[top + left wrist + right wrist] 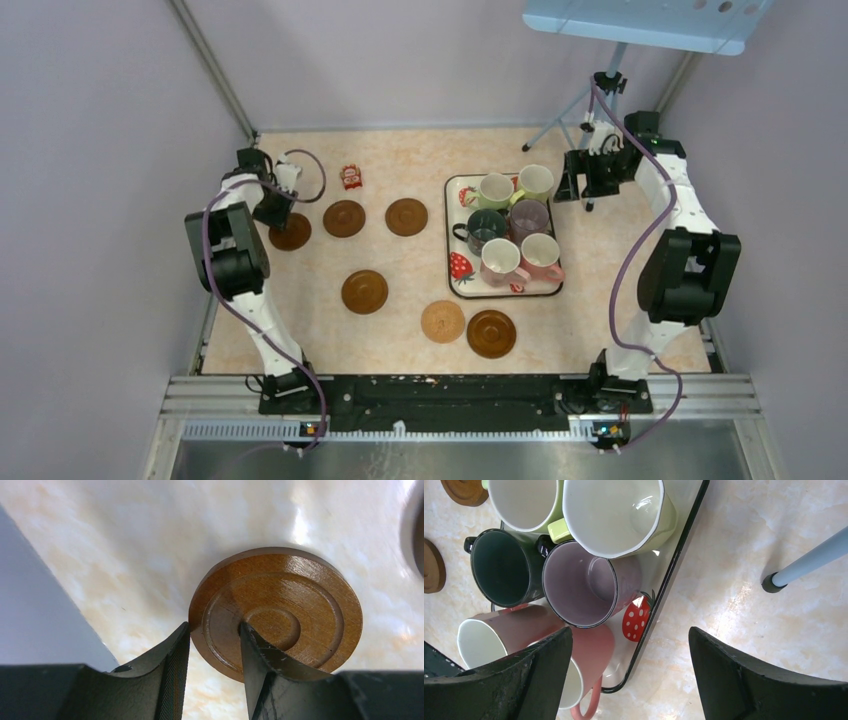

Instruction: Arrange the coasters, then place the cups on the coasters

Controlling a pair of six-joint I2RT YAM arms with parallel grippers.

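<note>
Coasters (364, 291) lie spread over the left and middle of the table (320, 335): five dark brown and one tan coaster (442, 321). Each is a flat round wooden disc with turned rings on top, a raised rim and a small centre circle. The grain shows through a glossy finish. Three form a loose row toward the far side, one sits near the middle, and the tan one lies just beside a brown one nearer the arms.

The leftmost coaster (290, 600) of the row is grasped by the left gripper (215, 625). Its jaws are clenched on the near rim, one finger against the outer edge and the other on the top face by the centre circle. The right gripper (630, 630) hangs released, jaws wide, over the right edge of the tray (461, 266).

The cups (579, 582) all stand packed together in that white strawberry-print tray: two yellow-green, one dark green, one purple and two pinkish.

The table is glossy marbled cream and peach, and a small red packet (351, 177) lies beyond the row. Plain lilac walls (100, 120) close in three sides. A tripod (608, 82) stands at the far right under a pale blue panel (640, 20), and a metal rail (720, 392) runs along the near edge.
</note>
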